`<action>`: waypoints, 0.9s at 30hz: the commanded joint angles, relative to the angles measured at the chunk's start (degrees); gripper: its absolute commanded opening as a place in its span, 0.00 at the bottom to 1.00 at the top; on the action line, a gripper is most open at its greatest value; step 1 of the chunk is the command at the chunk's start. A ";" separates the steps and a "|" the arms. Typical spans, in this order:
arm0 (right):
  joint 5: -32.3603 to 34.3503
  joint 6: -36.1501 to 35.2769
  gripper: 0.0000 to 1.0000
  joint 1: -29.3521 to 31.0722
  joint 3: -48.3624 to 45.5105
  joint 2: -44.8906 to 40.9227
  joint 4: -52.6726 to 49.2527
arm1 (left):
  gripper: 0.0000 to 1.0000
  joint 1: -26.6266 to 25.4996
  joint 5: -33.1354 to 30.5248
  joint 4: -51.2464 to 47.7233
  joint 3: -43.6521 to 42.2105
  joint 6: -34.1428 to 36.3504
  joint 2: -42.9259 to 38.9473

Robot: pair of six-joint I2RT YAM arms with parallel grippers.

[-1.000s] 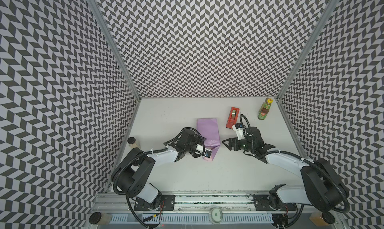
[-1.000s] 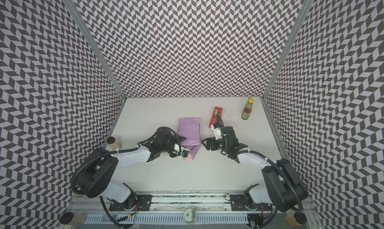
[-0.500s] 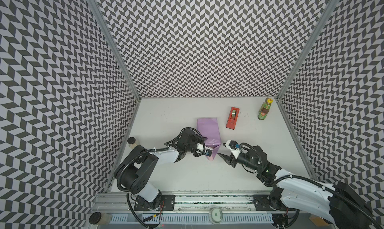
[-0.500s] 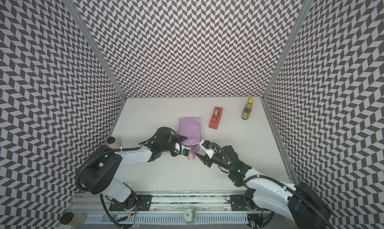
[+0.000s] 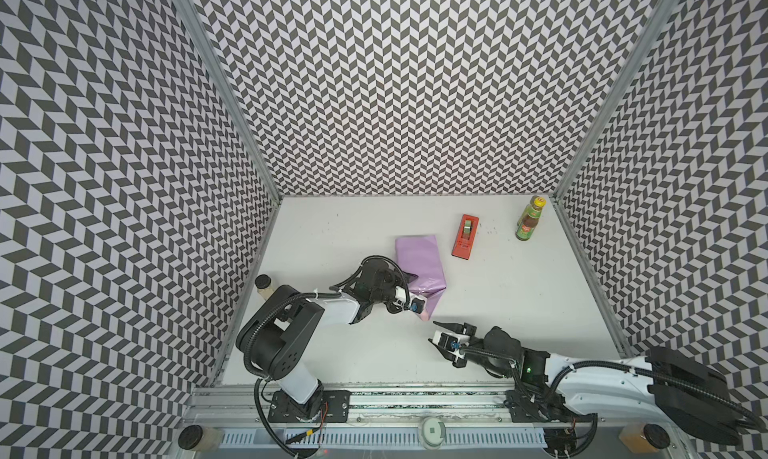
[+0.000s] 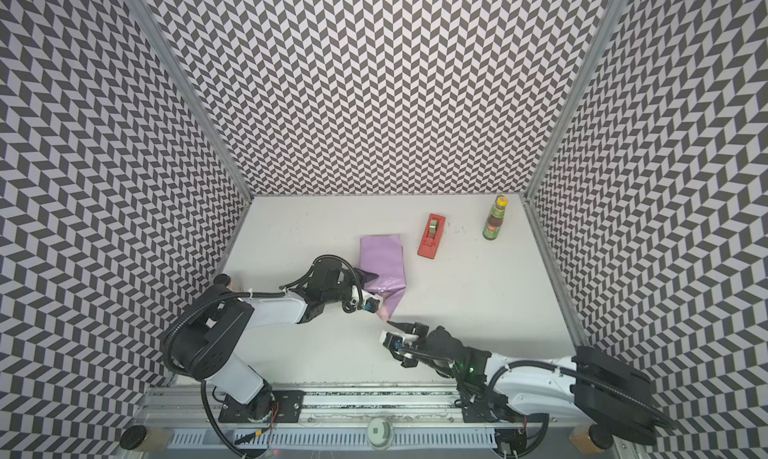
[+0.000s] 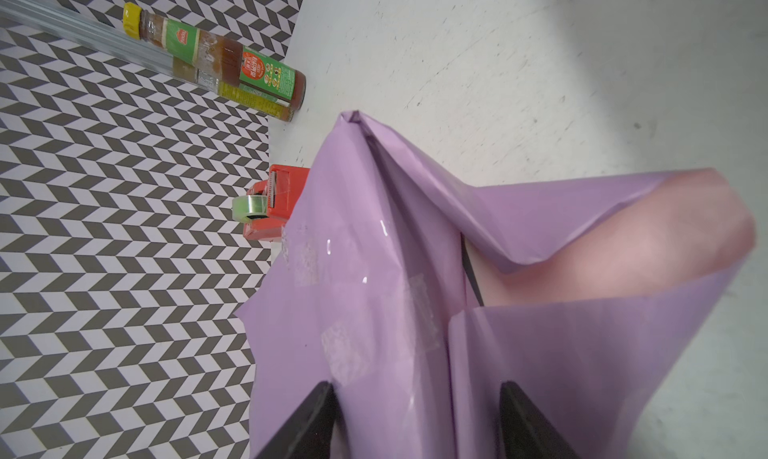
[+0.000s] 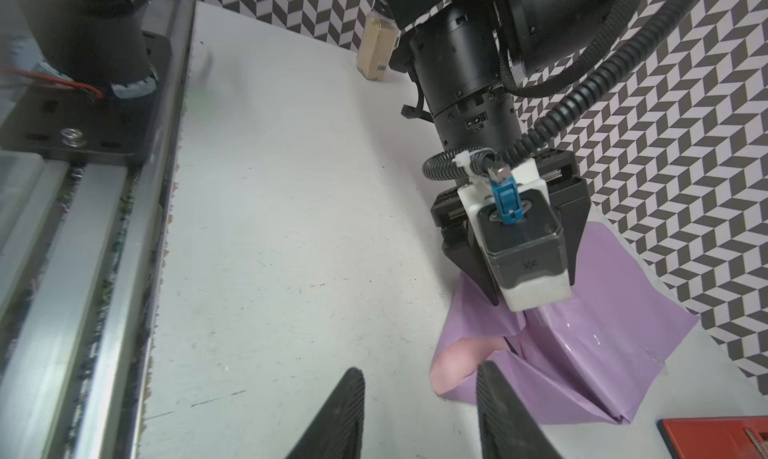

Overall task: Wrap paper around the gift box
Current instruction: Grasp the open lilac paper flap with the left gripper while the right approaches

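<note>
- left gripper (image 7: pixel 417 388) is at the parcel's near end, jaws apart and astride it with paper between them. We can't tell whether it clamps the parcel or only brackets it.
- the paper (image 5: pixel 419 261) is round the gift box, mid-bench (image 5: pixel 519 303), lilac face out in both top views. The box is covered, and we see no face of it.
- done, by our read: the body wrap is closed, with clear tape patches (image 7: pixel 345 355) along the top seam. The far end (image 7: pixel 355 122) looks flat and unfolded, and we can't make out any tape there.
- left to do: the near end is open, with the pink inner face (image 7: pixel 623 261) showing and the flaps splayed toward the bench. Both ends need folding in and taping, so we put the job past halfway.
- right gripper (image 8: pixel 419 369) sits low over the bench near that open end but clear of it, jaws parted, nothing between them.
- tape dispenser (image 5: pixel 465 236) lies near the parcel's far right side, not touching it, and neither gripper is on it.
- sauce bottle (image 5: pixel 528 219) stands upright near the far right corner, out of play.
</note>
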 commanded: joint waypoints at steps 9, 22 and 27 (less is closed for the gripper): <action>15.38 -17.51 0.39 0.21 4.98 15.52 1.55 | 0.64 2.32 2.07 -8.66 -2.32 0.98 1.93; 10.69 -23.84 0.31 -8.61 7.82 32.42 12.45 | 0.64 2.47 2.38 -8.92 -1.95 1.16 2.29; 9.64 -26.65 0.28 -9.30 9.62 36.70 13.28 | 0.64 2.45 2.30 -9.05 -1.69 1.13 1.98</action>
